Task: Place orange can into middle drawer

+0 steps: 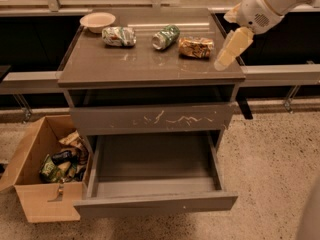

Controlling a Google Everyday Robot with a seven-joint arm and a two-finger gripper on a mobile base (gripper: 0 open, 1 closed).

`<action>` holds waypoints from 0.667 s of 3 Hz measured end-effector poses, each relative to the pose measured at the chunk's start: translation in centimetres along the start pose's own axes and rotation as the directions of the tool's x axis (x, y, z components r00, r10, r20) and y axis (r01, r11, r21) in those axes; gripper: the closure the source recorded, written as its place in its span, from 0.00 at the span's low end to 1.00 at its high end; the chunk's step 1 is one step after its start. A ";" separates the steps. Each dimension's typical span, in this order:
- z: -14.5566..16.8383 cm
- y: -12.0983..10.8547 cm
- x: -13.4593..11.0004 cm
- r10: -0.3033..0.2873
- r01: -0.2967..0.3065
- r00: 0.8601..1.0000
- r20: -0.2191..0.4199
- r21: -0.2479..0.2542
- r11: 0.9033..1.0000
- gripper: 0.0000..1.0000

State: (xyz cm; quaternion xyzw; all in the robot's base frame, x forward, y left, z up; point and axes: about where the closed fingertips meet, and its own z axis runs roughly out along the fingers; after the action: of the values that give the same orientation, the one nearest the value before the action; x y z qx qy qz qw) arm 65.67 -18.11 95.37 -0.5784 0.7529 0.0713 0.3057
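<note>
The gripper [231, 51] hung over the right edge of the cabinet top [125, 66], just beside the orange can [196, 47], with nothing seen in it. Whether it was wide or narrow could not be told. The can lay on its side at the back right, near the green can [166, 36]. A clean pick would likely mean closing across the can's width, clear of that neighbour, then lowering it into the middle drawer [155, 203], which stood pulled out below. The arm was cut off by the frame's top, and the drawer's rear lay dark under the scratched front [150, 118].
</note>
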 end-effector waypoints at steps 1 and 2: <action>2.9 -3.9 -0.1 0.047 -0.048 0.996 0.082 0.017 0.999 0.00; 2.9 -3.8 -0.1 0.046 -0.048 0.996 0.081 0.016 0.999 0.00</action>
State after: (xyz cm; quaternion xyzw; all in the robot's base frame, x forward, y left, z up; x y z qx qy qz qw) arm 70.28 -17.94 94.04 -0.5544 0.7541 0.0949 0.3392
